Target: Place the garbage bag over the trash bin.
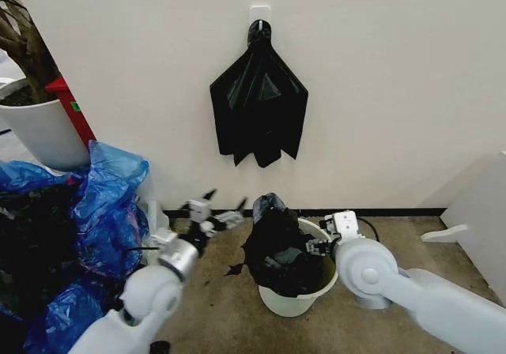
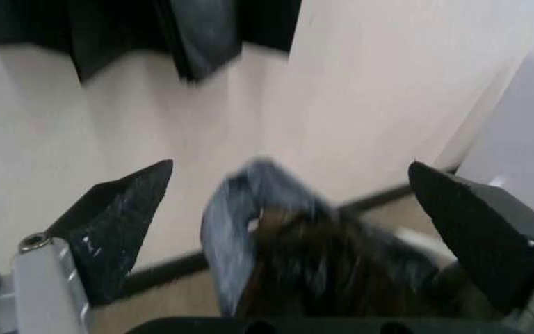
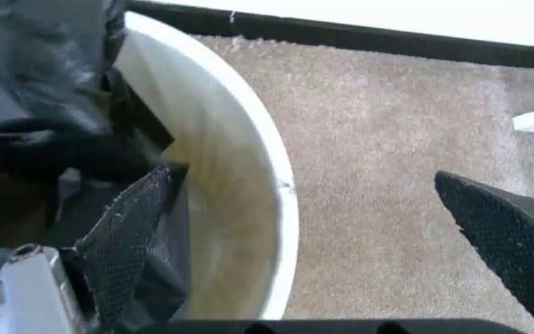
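The trash bin stands on the carpet floor close to the wall, just in front of the dark baseboard. The garbage bag sits crumpled in and over the bin's mouth: it droops over the left side of the rim and bunches up in a peak at the back, while the right part of the white rim is still bare.

The left gripper hovers just left of the bin, beside the hanging part of the bag, with its two dark fingers spread wide and nothing between them. In the left wrist view the left gripper frames the bunched bag ahead without touching it.

The right gripper is at the right side of the rim. In the right wrist view its fingers are wide apart, one finger inside the bin against the black plastic, the other outside above the carpet, so the rim lies between them.

A second black bag hangs from a wall hook above the bin. Blue plastic bags are piled at the left, beside a white planter pot.
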Controlling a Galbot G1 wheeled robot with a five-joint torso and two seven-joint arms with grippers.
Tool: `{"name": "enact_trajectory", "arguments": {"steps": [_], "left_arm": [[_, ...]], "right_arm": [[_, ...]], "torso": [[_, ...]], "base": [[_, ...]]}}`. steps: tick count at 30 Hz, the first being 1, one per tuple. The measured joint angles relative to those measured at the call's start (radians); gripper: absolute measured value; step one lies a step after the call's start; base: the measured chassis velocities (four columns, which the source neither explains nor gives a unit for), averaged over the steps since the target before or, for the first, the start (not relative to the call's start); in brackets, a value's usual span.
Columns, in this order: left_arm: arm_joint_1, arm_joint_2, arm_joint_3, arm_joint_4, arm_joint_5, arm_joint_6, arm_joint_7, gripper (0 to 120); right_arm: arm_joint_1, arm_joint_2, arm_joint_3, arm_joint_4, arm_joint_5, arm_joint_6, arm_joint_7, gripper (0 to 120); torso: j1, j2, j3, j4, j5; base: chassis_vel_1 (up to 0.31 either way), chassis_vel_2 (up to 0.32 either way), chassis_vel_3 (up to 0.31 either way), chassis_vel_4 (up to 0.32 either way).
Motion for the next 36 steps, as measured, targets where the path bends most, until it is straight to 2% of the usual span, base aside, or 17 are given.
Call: {"name": "enact_trajectory", "arguments": {"steps": [3,11,15,20,24,25,29,31,33,36], "left_arm": [[-0.039,-0.002,0.054,-0.004,0.023,0.106,-0.129,100],[-0.129,-0.023,0.12,0.03,-0.006,0.201,-0.201,100],[-0.177,-0.039,0.173,0.019,-0.06,0.285,-0.267,100],[-0.208,-0.038,0.194,0.006,-0.103,0.339,-0.311,100],[-0.238,-0.026,0.196,-0.014,-0.211,0.395,-0.377,100],[-0.256,-0.021,0.196,-0.029,-0.29,0.429,-0.422,100],[-0.312,-0.013,0.214,-0.051,-0.47,0.497,-0.545,100],[-0.313,-0.013,0.215,-0.052,-0.475,0.498,-0.549,100],[-0.352,-0.016,0.234,-0.05,-0.607,0.507,-0.644,100],[-0.384,-0.028,0.26,-0.027,-0.675,0.507,-0.687,100]], "right_arm": [[-0.026,-0.008,0.04,0.001,-0.004,0.004,-0.013,100],[-0.07,-0.023,0.129,0.027,0.002,0.008,-0.044,100],[-0.073,-0.026,0.154,0.042,0.009,0.008,-0.054,100],[-0.077,-0.03,0.195,0.053,0.017,0.008,-0.07,100],[-0.108,-0.038,0.243,0.048,0.011,0.005,-0.091,100],[-0.131,-0.042,0.266,0.046,0.004,0.004,-0.099,100],[-0.224,-0.048,0.342,0.049,-0.024,0.001,-0.131,100],[-0.226,-0.048,0.345,0.049,-0.025,0.001,-0.132,100],[-0.297,-0.053,0.407,0.052,-0.058,-0.002,-0.165,100],[-0.359,-0.055,0.464,0.062,-0.087,-0.003,-0.19,100]], "torso": [[0.0,0.0,0.0,0.0006,0.0001],[0.0,0.0,0.0,0.0003,-0.0003],[0.0,0.0,0.0,0.0003,-0.0001],[0.0,0.0,0.0,0.0006,-0.0003],[0.0,0.0,0.0,0.0006,-0.0002],[0.0,0.0,0.0,0.0004,-0.0002],[0.0,0.0,0.0,0.0002,-0.0001],[0.0,0.0,0.0,0.0002,-0.0001],[0.0,0.0,0.0,0.0003,-0.0001],[0.0,0.0,0.0,0.0003,-0.0001]], "base": [[0.0,0.0,0.0,0.0],[0.0,0.0,0.0,0.0],[0.0,0.0,0.0,0.0],[0.0,0.0,0.0,0.0],[0.0,0.0,0.0,0.0],[0.0,0.0,0.0,0.0],[0.0,0.0,0.0,0.0],[0.0,0.0,0.0,0.0],[0.0,0.0,0.0,0.0],[0.0,0.0,0.0,0.0]]}}
